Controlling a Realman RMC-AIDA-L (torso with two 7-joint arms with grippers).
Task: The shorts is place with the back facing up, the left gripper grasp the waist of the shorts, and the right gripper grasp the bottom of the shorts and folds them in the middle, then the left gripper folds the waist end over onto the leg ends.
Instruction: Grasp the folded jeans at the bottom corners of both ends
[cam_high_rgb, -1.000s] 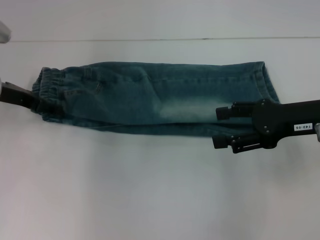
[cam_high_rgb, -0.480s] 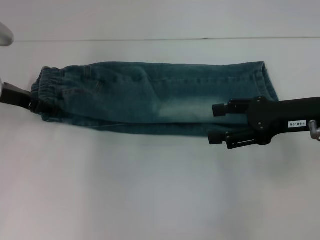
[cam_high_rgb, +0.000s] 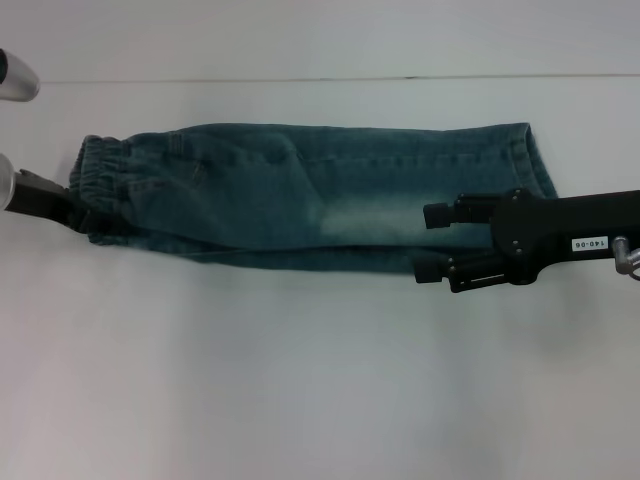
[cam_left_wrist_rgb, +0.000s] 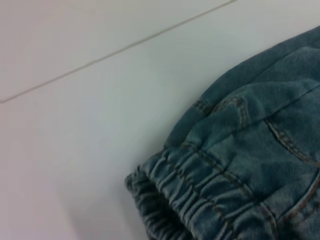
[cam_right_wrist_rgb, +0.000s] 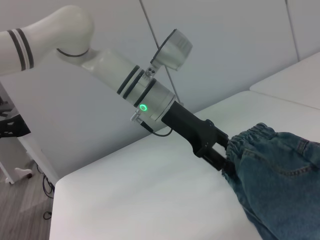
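Blue denim elastic-waist shorts: lengthwise fold done, along white tabletop's far edge | left gripper: closing on waist | right gripper: fingers spread over leg ends | remaining: waist-over-legs fold.

White table with a thin seam, pale grey wall panels — wood-look floor
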